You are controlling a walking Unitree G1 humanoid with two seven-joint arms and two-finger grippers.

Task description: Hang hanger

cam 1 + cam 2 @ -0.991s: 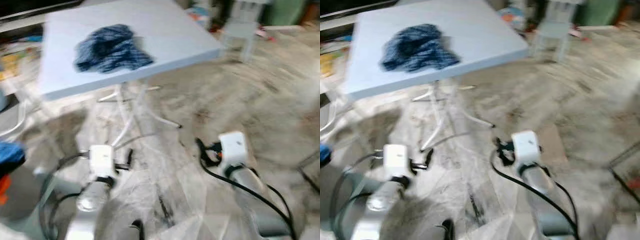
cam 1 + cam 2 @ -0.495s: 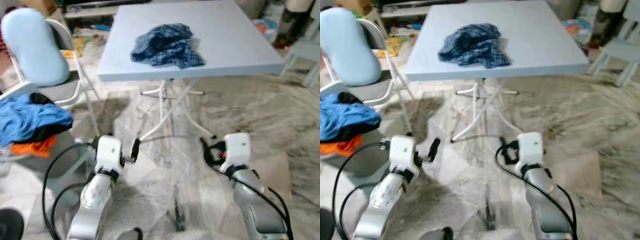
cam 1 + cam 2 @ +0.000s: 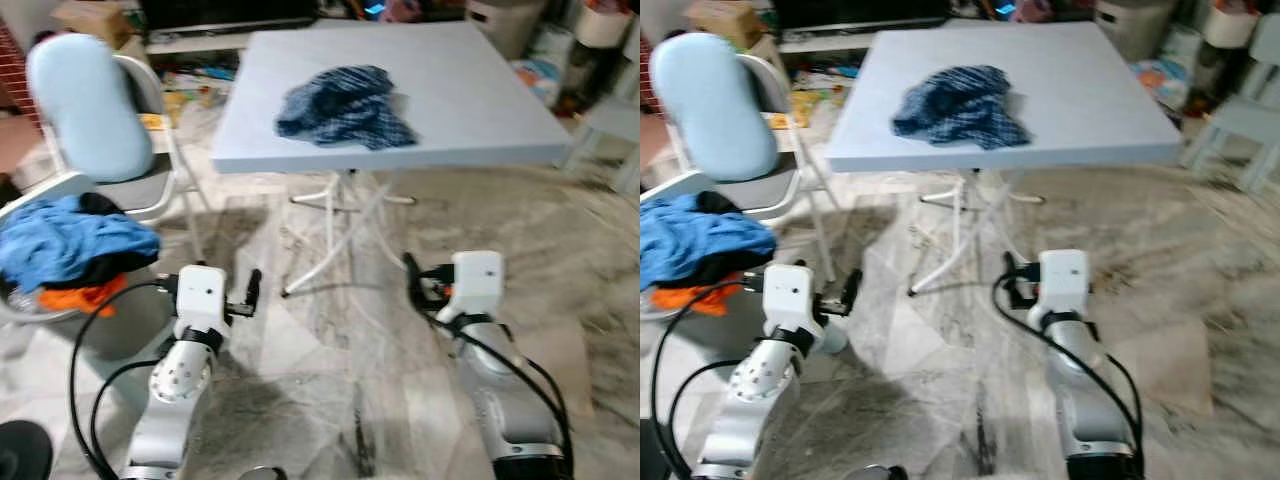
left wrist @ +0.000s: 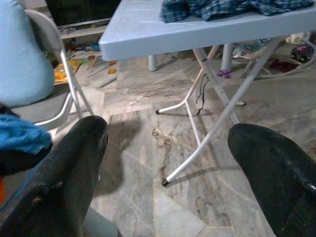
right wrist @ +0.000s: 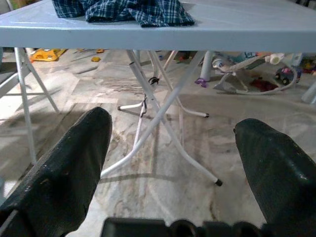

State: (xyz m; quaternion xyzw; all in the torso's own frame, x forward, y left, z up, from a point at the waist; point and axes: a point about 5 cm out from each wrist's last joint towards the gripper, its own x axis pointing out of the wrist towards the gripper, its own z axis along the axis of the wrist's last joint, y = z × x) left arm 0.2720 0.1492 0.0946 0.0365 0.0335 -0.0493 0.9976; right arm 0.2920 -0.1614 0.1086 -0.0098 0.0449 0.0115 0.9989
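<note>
No hanger can be made out. A crumpled blue-checked cloth garment (image 3: 345, 105) lies near the middle of the pale blue folding table (image 3: 480, 110), toward its near edge; it is judged soft, light and best gathered at a fold. The left gripper (image 4: 177, 168) and right gripper (image 5: 173, 163) are held spread and empty above the marbled stone floor (image 3: 560, 230). A blue-backed metal chair (image 3: 85, 120) stands beside the table's left edge.
</note>
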